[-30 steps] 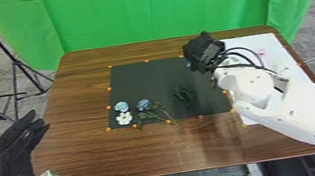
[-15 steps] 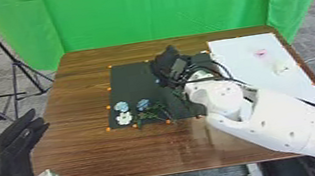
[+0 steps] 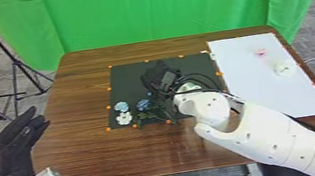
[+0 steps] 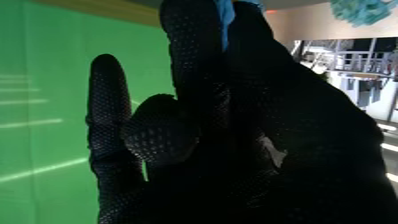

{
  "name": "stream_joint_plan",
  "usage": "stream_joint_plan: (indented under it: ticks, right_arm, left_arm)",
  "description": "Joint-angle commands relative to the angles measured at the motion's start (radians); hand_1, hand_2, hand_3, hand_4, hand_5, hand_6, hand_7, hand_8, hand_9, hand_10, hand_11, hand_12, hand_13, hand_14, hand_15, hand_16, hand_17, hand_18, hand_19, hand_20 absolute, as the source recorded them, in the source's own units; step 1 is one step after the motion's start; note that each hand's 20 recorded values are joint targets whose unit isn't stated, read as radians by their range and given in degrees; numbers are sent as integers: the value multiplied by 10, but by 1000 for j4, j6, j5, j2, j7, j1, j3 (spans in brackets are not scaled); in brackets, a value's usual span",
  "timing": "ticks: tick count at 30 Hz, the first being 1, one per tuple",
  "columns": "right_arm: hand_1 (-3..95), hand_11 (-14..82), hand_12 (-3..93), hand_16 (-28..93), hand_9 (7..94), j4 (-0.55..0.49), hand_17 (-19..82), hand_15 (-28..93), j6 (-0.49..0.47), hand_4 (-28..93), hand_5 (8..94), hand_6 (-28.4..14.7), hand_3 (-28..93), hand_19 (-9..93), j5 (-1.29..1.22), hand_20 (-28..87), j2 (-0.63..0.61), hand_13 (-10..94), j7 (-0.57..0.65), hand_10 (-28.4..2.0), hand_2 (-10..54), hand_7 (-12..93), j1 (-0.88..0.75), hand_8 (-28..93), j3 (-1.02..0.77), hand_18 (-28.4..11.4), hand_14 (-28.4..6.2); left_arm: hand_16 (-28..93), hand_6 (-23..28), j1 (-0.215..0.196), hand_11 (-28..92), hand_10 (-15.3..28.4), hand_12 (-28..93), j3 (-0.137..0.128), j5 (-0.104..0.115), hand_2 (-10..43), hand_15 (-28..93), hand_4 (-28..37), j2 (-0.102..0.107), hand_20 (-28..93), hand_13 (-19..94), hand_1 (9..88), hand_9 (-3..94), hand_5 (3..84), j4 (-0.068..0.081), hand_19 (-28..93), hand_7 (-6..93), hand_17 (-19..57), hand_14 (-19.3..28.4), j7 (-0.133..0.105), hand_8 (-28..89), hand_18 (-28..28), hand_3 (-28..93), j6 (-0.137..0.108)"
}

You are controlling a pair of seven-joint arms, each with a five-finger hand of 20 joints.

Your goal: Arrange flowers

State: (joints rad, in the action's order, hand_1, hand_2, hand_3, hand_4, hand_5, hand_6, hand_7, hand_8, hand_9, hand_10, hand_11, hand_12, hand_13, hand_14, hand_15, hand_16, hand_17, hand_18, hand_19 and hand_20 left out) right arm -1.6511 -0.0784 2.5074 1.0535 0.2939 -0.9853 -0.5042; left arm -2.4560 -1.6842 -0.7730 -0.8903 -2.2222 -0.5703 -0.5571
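Arrangement status: judged partial. Blue flowers (image 3: 121,106) and a white flower (image 3: 124,118) lie at the lower left of the mat (image 3: 126,80). A pink flower (image 3: 261,52) and a pale flower (image 3: 284,68) lie on the board (image 3: 258,91) at frame right. Right hand (image 3: 159,78), over the mat: fingers partly curled, holding no bloom. Left hand (image 3: 12,160), lower left: fingers extended, empty. Likely remaining: bloom placement.

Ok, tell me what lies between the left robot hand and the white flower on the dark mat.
Bare brown tabletop, then a narrow strip of the dark mat, as the head view shows.
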Motion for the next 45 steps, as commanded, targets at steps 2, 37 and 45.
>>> stream_joint_plan:
  ticks: [2,37,45]
  right_arm:
    - [543,156,393,219,906,9,238,798,-25,-283,777,18,752,759,39,20,21,767,-11,-35,-95,325,-24,1,-7,-145,-44]
    - [430,225,303,193,760,-61,150,793,-299,-283,662,-16,813,697,164,88,114,655,-118,-93,-95,272,-150,-29,-214,-189,-98]
    - [375,318,211,184,698,-86,112,803,-379,-283,629,-28,860,677,192,107,123,634,-126,-135,-95,255,-152,-144,-237,-205,-113]
  left_arm:
    - [-158,101,-3,376,198,80,-3,-3,32,627,-165,-3,29,254,266,369,407,1,573,179,-91,271,6,-111,217,836,9]
    - [-158,100,-9,376,198,79,-14,-28,26,627,-158,-25,28,255,271,369,407,-2,574,180,-90,271,28,-111,217,837,18]
    - [-158,100,-15,377,198,79,-16,-31,25,628,-156,-30,28,255,273,369,407,-5,574,181,-90,271,32,-111,217,835,18]
